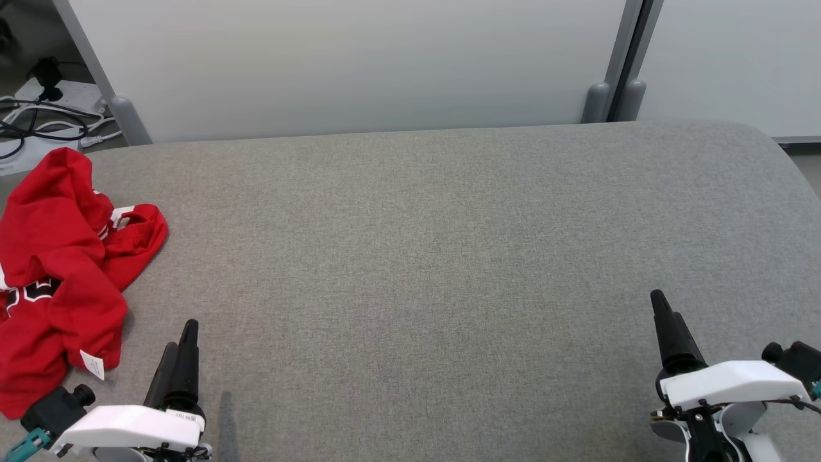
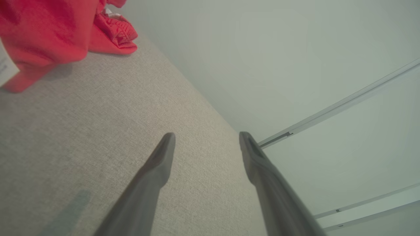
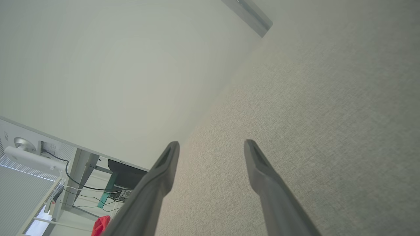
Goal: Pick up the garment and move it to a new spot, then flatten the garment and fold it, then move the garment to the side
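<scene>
Grey surface (image 1: 449,256) spreads before you, with the red garment (image 1: 58,276) crumpled at its nine o'clock edge. Your left claw (image 2: 207,134) and right claw (image 3: 211,143) stand apart, gripping nothing. By my reckoning nothing is done yet: pickup, flattening, folding and setting aside all remain.

The red garment (image 1: 58,269) runs off the left edge; folds hide its dark print (image 1: 22,294), and its tag (image 1: 93,364) is too small to read
</scene>
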Robot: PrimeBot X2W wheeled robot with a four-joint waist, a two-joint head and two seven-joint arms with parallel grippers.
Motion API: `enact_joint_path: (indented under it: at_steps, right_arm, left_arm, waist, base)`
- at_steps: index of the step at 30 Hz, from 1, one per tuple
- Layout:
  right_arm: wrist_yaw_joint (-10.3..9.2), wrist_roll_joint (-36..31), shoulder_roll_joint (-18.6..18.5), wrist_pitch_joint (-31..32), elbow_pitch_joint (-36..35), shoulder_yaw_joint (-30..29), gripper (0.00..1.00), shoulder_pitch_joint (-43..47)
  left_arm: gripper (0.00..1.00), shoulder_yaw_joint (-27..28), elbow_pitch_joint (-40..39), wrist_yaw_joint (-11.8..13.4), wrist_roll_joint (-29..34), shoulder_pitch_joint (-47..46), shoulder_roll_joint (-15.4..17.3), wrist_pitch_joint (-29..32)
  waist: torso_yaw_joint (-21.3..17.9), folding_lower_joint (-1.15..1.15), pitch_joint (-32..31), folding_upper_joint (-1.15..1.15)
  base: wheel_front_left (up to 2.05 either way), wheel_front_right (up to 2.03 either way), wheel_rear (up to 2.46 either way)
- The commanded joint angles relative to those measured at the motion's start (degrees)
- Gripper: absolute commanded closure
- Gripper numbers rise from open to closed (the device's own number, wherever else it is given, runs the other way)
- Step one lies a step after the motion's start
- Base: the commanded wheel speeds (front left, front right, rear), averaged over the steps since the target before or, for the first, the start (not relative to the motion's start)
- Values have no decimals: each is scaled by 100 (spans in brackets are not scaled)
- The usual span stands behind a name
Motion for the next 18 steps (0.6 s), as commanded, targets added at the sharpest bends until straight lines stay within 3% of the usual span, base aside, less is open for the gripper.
enact_joint_path:
  at_steps: [1, 18]
  right_arm:
    - [5, -208, -68, -129, -122, 110, 0, -336]
    - [6, -1301, -88, -398, 14, 265, 0, -590]
  left_arm:
    - [0, 83, -122, -25, 237, -361, 157, -82]
    - [0, 66, -85, -31, 1294, -493, 322, -351]
  waist:
    - [-7, 0, 3, 0]
    - [-49, 0, 20, 0]
  base:
    - [0, 0, 0]
    - [0, 0, 0]
